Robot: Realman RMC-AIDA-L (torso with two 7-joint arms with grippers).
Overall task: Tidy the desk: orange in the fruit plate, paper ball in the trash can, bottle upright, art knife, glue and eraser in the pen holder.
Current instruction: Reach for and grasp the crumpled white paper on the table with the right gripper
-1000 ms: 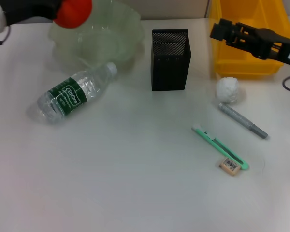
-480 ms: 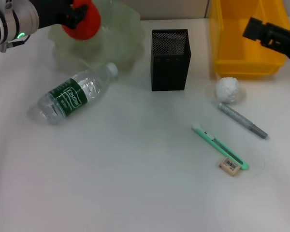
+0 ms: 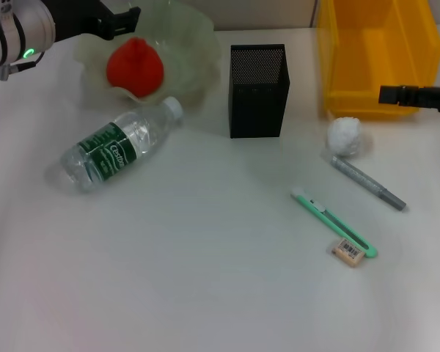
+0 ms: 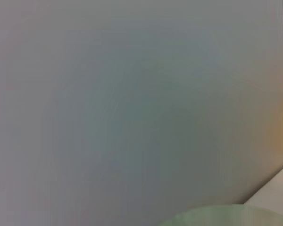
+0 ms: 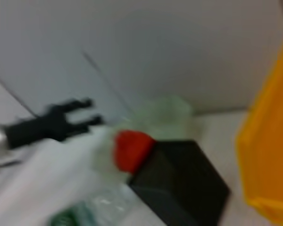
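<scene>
- orange (image 3: 135, 67) fruit sits inside the pale green fruit plate (image 3: 183, 44) at the far left of the white counter (image 3: 205, 279) in my head view, free of any grip.
- my left pincer (image 3: 125, 18) hangs just above and behind the fruit, over the plate's far rim, its two dark fingers parted and holding nothing.
- the bottle (image 3: 117, 144) lies on its side just in front of the plate, cap pointing toward the black mesh pen holder (image 3: 258, 90), which stands upright near the counter's middle.
- the yellow trash can (image 3: 374, 55) stands at the far right; the paper ball (image 3: 346, 136) rests on the counter just in front of it.
- the grey glue (image 3: 368, 182) stick lies just in front of the ball, and the green art knife (image 3: 334, 223) lies nearer me with the eraser (image 3: 348, 252) touching its near end.
- my right pincer (image 3: 414, 94) reaches in from the right edge at the trash can's front wall; i cannot tell how its fingers stand.
- from my left wrist i see mostly a plain grey wall, with a strip of the plate's rim (image 4: 217, 216) at the frame's edge.
- from my right wrist, blurred, the left pincer (image 5: 87, 112) shows its fingers spread beside the orange (image 5: 132, 148), with the pen holder (image 5: 184, 183), the trash can (image 5: 269, 150) and a bit of the bottle (image 5: 85, 214) around it.
</scene>
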